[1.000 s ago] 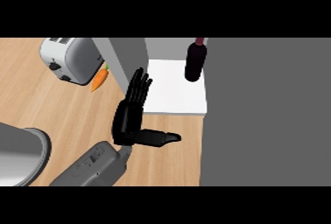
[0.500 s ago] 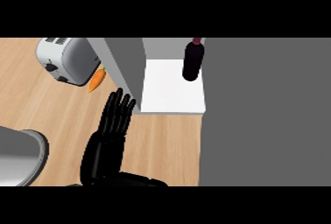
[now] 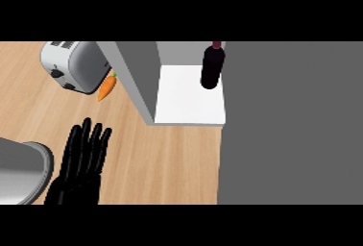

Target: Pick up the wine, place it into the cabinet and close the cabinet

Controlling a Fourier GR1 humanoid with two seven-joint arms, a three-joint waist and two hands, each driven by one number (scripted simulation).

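Observation:
The dark wine bottle [image 3: 212, 67] stands upright on the white shelf [image 3: 186, 102] inside the cabinet, near its right side. A grey panel [image 3: 135, 77] of the cabinet runs along the shelf's left edge. My left hand [image 3: 78, 168] lies over the wooden counter at the lower left, fingers straight and pointing up the view, holding nothing and well apart from the cabinet. My right hand does not show.
A silver toaster [image 3: 74, 65] stands at the top left with an orange carrot [image 3: 106, 87] beside it. A grey round vessel [image 3: 18, 170] sits at the left edge by my hand. A large flat grey surface [image 3: 291, 125] fills the right side.
My left hand has drawn back from the cabinet's front, down and to the left toward the view's lower edge. The bottle has stayed on the shelf.

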